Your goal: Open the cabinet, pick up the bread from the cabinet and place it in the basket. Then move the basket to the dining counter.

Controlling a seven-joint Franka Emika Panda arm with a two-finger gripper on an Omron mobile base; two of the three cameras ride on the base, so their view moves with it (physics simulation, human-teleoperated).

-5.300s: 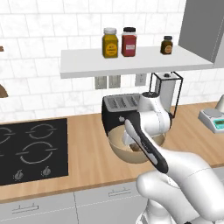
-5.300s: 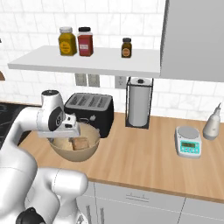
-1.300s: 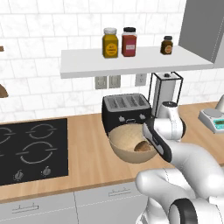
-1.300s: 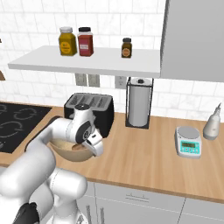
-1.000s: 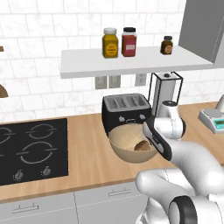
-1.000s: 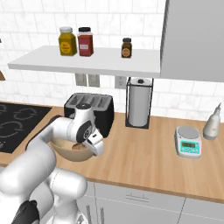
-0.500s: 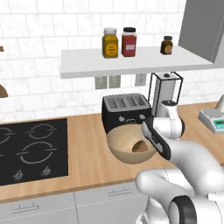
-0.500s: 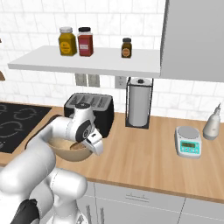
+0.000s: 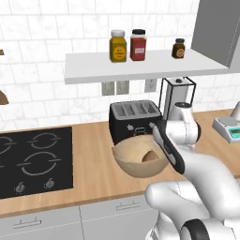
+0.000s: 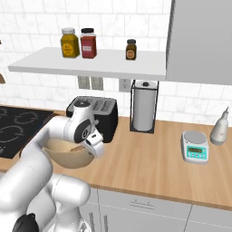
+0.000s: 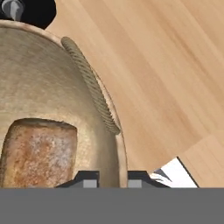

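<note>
STEP: basket transfer | BREAD [image 11: 39, 151]: lying in basket [image 9: 136, 164] | GRIPPER [image 11: 112, 180]: straddling basket rim beside loop handle, apparently clenched on wall, for carrying | BASKET: at worktop [image 9: 89, 154], before toaster [image 9: 133, 119]

Wooden table [image 9: 89, 154] carrying basket [image 9: 136, 161], black toaster [image 9: 133, 119] just behind it, paper towel holder [image 10: 144, 106], scale [image 10: 195, 146], white bottle [image 10: 219, 131] and inset black cooktop [image 9: 28, 159]. White shelf [image 9: 140, 65] bearing yellow jar [image 9: 118, 46], red jar [image 9: 138, 45], small dark jar [image 9: 178, 48].
</note>
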